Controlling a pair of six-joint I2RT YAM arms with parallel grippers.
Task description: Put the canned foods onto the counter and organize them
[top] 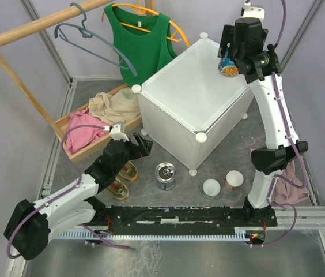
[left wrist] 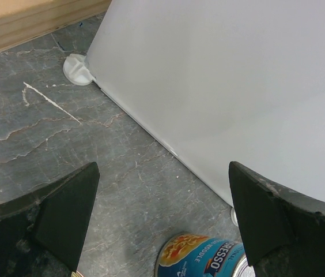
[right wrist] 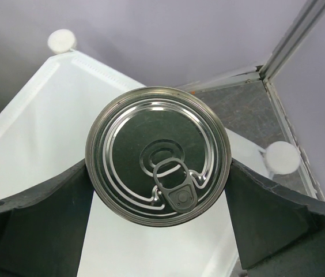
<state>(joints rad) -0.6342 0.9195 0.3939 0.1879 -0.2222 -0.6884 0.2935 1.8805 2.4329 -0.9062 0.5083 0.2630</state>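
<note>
Tall steel can (right wrist: 158, 156) sat clamped by its sides in the right tool (right wrist: 159, 199) over the counter (top: 191, 81), looked heavy and slick. Left tool (left wrist: 162, 219) gaped empty.

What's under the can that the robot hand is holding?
The flat top of the white counter lies under the can in the right hand. The can covers the spot straight below it, so whether it touches the top cannot be seen.

Grey table (top: 188, 189): counter (top: 191, 92), cans (top: 165, 176), tray (top: 70, 115)
</note>
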